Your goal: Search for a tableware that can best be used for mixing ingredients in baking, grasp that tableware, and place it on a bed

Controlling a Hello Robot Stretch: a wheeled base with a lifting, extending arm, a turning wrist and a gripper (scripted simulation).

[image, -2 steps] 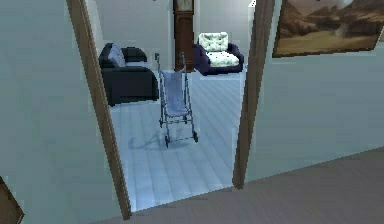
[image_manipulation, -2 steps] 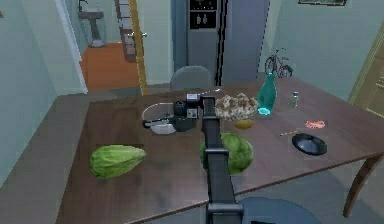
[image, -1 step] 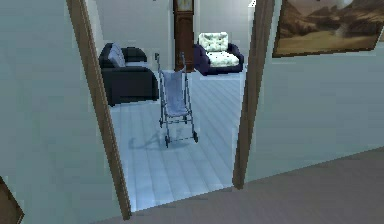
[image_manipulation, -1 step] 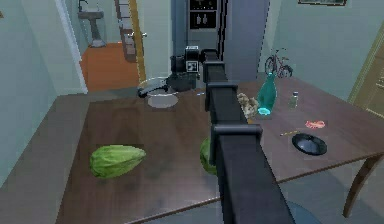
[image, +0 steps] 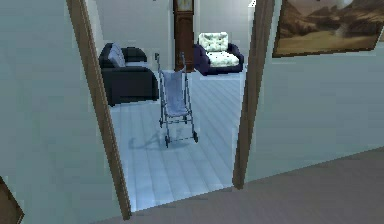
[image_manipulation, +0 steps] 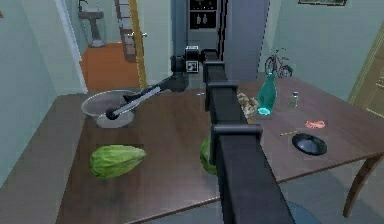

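A grey bowl [image_manipulation: 95,103] with a pale inside sits near the far left corner of the brown table [image_manipulation: 150,195] in the arm side view. The dark arm bar rises from the bottom edge, and the gripper [image_manipulation: 114,115] reaches left from it, its thin fingers ending at the bowl's rim. With the bowl on the table right behind the fingers, I cannot tell whether the gripper holds anything.
On the table lie a green melon-like thing [image_manipulation: 117,160], a second [image_manipulation: 205,155] partly behind the arm, a teal bottle [image_manipulation: 266,95] and a black dish [image_manipulation: 309,144]. The forward view looks through a doorway at a folding stroller and dark armchairs; a painting [image: 330,25] hangs on the near wall right of the doorway.
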